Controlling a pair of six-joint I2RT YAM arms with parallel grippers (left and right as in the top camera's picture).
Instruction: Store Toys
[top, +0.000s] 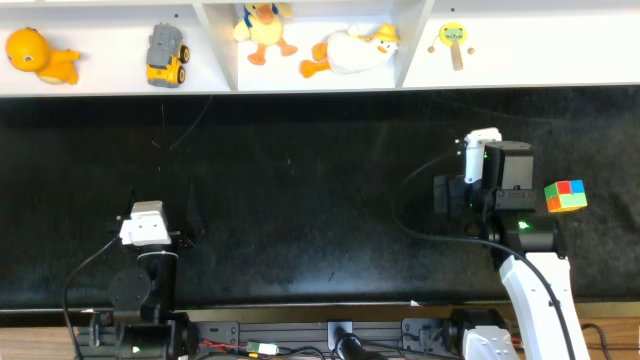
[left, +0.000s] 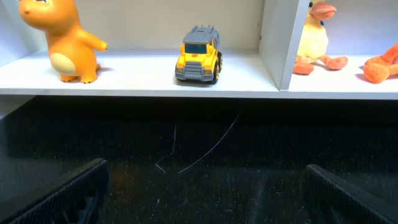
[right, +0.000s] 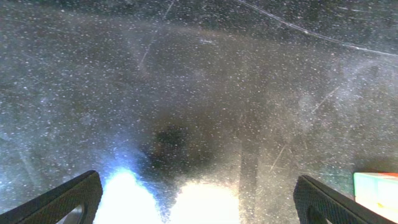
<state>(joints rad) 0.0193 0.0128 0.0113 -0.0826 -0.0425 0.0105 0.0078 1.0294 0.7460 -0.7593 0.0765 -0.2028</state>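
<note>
Toy left to store: multicoloured plastic puzzle cube (top: 565, 196). It sits on the black speckled tabletop (top: 320, 200) at the right side, well apart from the white compartment shelf (top: 320, 92) along the far edge. In the right wrist view we see one pale corner of the cube (right: 376, 190), lying outside the span of the fingers.

Right gripper (right: 198, 180): well above bare tabletop just beside the cube, jaws wide apart, nothing between them.

Left gripper (left: 206, 168): jaws also apart and empty, near its own base, facing the shelf.

Shelf contents:
- orange plastic dinosaur figure (top: 40, 55)
- yellow-and-grey toy truck (top: 166, 55)
- yellow plush duck (top: 265, 30)
- white plush duck (top: 350, 52), lying on its side
- small yellow rattle-like toy (top: 453, 40), in the right compartment

Judgement: the step in hand is the right arm's grasp of the cube.

To do it well, we would:
- shift the gripper sideways until the cube is centred between the fingers;
- square the fingers to two opposite flat faces, not to the corners;
- descend until the pads meet mid-height, then close firmly, since smooth rigid plastic may twist or slip out of a skewed pinch;
- lift well clear of the table before carrying;
- aim for the right compartment, which appears to have room beside the rattle-like toy, and set the cube well inside the ledge.
</note>
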